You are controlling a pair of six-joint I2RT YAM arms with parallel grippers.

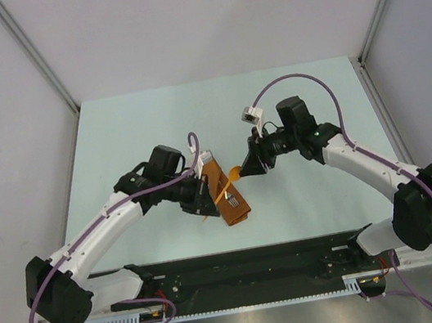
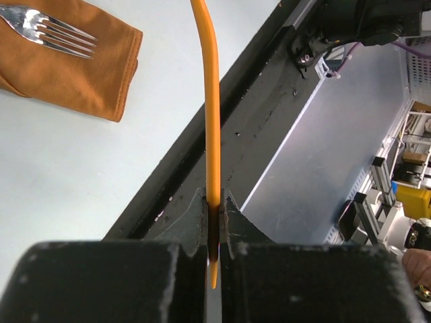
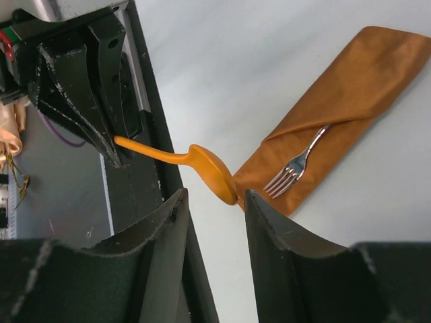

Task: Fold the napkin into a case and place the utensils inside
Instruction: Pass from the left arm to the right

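Rust-orange case (image 3: 363,74), plain, not a stripe on it; the fork (image 3: 294,167) gleams silver against it; the spoon (image 3: 214,176) is a brighter, solid orange. Pale mint table (image 1: 306,105), white arms (image 1: 103,230) with black joints, 2 purple cables (image 1: 310,77).

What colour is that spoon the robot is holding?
The spoon is plain orange, clearest in the right wrist view.

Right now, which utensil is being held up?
The orange spoon: the left tool pinches its handle, while the silver fork lies in the folded napkin.
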